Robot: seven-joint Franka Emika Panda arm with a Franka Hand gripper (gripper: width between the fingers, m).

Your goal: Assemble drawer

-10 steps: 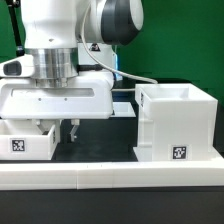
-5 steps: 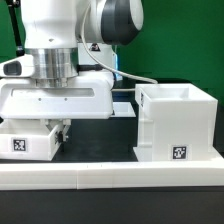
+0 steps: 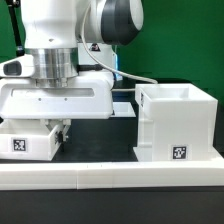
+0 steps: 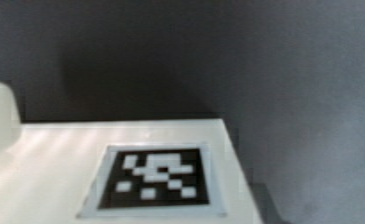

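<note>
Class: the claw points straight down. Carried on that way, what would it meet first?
Most likely the small tray: the claw hangs by its edge, and the wrist view shows a tagged white face close below. Depth is unclear, so contact may be partial.

No legible text or numbers, only coded square tags: casing tag [image 3: 179,153] low on the casing [image 3: 176,118] front; tray tag [image 3: 18,145] on the tray [image 3: 40,140], at the exterior view's left of the casing.

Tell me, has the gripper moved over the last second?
No: the gripper stayed in place and only closed its jaws, judged against the unmoved casing.
</note>
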